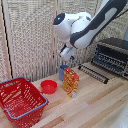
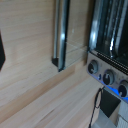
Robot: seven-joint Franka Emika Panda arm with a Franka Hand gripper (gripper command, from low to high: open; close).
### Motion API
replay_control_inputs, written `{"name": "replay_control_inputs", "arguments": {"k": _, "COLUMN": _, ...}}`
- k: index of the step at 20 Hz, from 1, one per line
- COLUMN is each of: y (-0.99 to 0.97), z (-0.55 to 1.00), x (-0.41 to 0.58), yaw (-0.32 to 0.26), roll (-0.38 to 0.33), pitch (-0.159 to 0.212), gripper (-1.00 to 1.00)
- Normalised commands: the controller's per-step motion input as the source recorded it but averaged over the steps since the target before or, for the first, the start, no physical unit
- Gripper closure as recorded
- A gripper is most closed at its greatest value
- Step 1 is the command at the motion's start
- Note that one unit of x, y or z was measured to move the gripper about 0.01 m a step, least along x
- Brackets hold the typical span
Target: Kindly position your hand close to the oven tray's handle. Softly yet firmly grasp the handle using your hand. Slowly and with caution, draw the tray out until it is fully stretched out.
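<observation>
Red basket (image 1: 21, 100) sits nearest us on the tabletop (image 1: 95, 107), then a red bowl (image 1: 48, 86) and an orange packet (image 1: 70, 81). Our hand (image 1: 68, 52) hangs above them — whether its fingers are open or closed we cannot tell. We are on the approach: the oven's glass door hangs open, so we must next travel across and line up with the tray's front bar (image 2: 61, 35).

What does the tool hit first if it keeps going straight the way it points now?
Probably the tabletop by the oven; depth is unclear, so it might meet the open oven door first.
</observation>
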Motion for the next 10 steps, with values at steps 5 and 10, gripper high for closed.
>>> {"name": "replay_control_inputs", "arguments": {"k": 5, "y": -0.67, "z": -0.11, "x": 0.031, "yaw": 0.054, "roll": -0.247, "pitch": -0.026, "gripper": -1.00}}
{"name": "replay_control_inputs", "arguments": {"k": 10, "y": -0.63, "z": -0.20, "x": 0.055, "yaw": 0.061, "roll": -0.237, "pitch": 0.000, "gripper": -1.00}}
